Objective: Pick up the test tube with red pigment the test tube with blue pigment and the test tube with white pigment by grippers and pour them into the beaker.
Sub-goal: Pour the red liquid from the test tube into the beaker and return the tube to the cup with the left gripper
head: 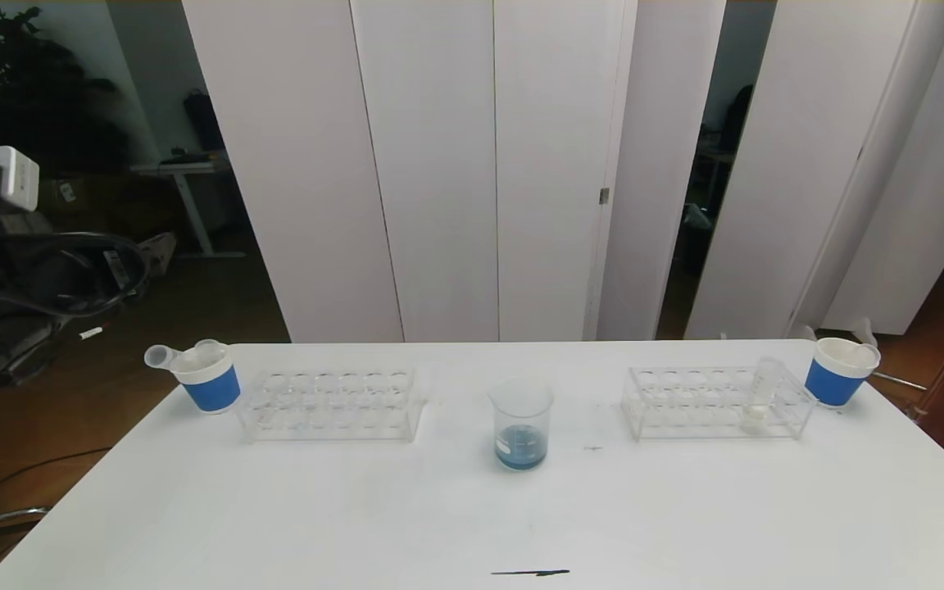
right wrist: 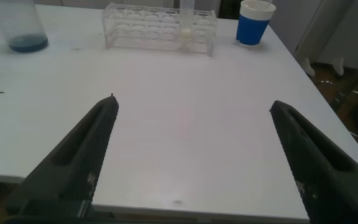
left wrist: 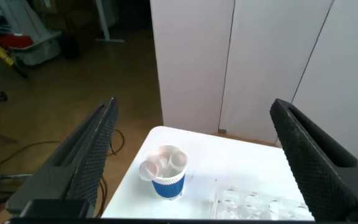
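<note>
The beaker, already holding blue liquid, was set mid-surface for pouring. The test tube with white pigment was left racked near the far right corner. Both grippers' jaws were spread wide, holding nothing.

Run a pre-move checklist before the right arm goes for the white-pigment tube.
1. Right gripper fingers open, nothing held: ok.
2. Test tube with white pigment standing in the right rack: ok.
3. Beaker upright at table centre, blue liquid inside: ok.
4. Table between right gripper and rack unobstructed: ok.
5. Left gripper off the table's left side, open, short of the left cup: ok.
6. Red pigment tube's whereabouts: cannot tell.
</note>
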You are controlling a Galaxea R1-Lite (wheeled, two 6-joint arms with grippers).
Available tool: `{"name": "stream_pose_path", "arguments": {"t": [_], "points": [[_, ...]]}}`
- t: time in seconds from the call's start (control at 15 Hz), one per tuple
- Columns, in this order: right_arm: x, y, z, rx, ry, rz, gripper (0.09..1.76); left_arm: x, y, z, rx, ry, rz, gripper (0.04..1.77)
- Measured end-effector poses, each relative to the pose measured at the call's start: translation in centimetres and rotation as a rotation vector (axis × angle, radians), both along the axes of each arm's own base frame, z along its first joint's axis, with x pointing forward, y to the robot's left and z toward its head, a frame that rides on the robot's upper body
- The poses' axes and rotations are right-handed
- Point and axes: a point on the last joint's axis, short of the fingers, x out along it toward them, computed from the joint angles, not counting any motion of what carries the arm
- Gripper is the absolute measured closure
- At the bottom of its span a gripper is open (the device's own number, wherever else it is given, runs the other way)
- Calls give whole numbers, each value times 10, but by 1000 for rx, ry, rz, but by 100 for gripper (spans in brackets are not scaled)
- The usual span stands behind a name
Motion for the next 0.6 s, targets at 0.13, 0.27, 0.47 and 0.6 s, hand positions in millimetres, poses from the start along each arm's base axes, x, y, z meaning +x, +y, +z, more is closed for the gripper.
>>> {"name": "stream_pose_path", "arguments": {"t": [0.13,0.27,0.47,0.6], "points": [[0,0,0,0,0,0,10,-45,-15,0,0,30,-3,6],[0,0,0,0,0,0,10,-90,-24,-1,1,76,-1,6],[0,0,0,0,0,0,10,-156,-37,-2,26,98,-18,6],[0,0,0,0,0,0,10,-202,-41,-7,82,66,-43,6]]}}
